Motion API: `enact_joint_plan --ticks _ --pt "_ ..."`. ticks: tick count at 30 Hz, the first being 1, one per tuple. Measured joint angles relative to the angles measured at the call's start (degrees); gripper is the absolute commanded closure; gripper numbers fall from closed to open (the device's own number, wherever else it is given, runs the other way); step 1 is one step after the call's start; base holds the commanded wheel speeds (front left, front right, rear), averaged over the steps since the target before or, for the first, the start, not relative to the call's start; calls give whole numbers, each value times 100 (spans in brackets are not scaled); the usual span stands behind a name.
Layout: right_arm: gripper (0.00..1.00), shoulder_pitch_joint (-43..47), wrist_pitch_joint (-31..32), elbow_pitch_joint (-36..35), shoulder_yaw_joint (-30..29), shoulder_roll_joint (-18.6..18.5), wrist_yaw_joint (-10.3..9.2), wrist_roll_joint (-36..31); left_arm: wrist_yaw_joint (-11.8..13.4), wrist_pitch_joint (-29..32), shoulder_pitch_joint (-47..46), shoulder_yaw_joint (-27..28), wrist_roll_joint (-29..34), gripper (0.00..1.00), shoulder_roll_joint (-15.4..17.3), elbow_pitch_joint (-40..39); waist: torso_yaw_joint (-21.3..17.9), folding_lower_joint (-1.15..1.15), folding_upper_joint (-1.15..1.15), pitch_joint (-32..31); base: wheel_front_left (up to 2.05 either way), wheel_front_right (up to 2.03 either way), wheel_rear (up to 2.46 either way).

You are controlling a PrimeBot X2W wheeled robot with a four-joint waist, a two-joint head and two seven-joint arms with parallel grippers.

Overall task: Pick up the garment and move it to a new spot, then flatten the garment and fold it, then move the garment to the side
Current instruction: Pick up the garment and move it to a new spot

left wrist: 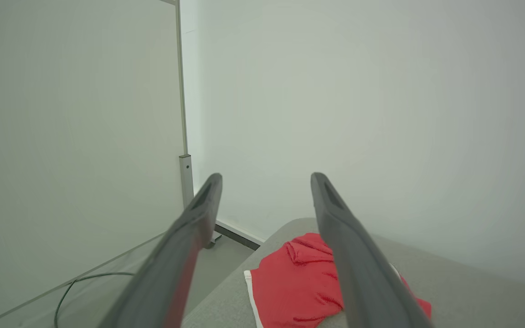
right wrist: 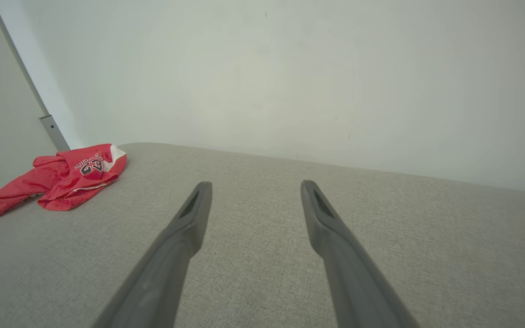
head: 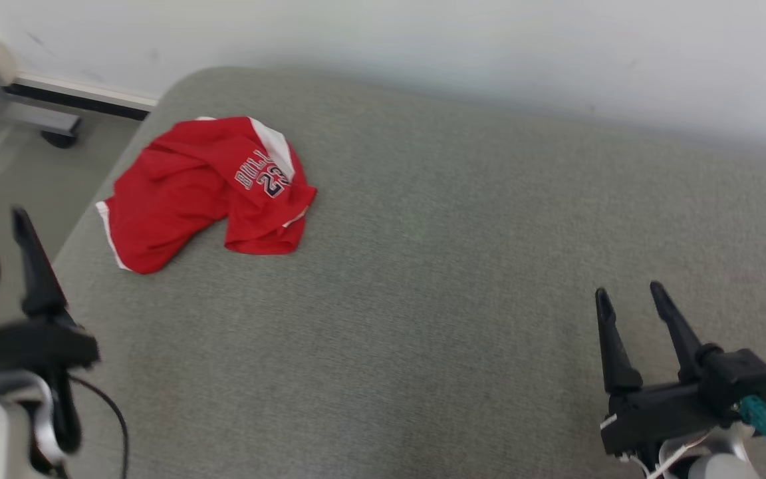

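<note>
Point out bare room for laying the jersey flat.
The grey fabric surface is bare from the red jersey across to the right gripper and back to the wall. Only its far left corner, under the jersey, is taken.

Counted: one red garment [head: 203, 193], one grey surface [head: 423, 299], one left gripper [left wrist: 265, 182], one right gripper [head: 629, 291], two dark fingers [right wrist: 189, 218] on each.

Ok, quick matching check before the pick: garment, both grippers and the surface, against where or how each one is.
1 garment
2 left gripper
3 right gripper
4 surface

A jaws open, lower right over the surface
B grey, bare across the middle
C crumpled, red, near the far left corner
D jaws open, by the left edge

Pairs: 1-C, 2-D, 3-A, 4-B
</note>
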Motion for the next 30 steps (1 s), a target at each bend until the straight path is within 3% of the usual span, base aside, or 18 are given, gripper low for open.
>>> enact_joint_plan --ticks 13,22,30 --pt "0 -504 53 -713 -22 -127 0 -13 -309 637 -1946 174 -216 0 938 1282 -1015 1 1 927 0 0 0" --pt "0 -595 109 -1139 -155 -125 0 -24 -509 1046 -2837 209 -375 0 1348 2520 -1683 1 1 1559 0 0 0" --pt "0 -621 110 -1289 -199 -130 0 -23 -758 1825 -3283 38 -437 0 1681 3815 -2141 1 1 2007 0 0 0"
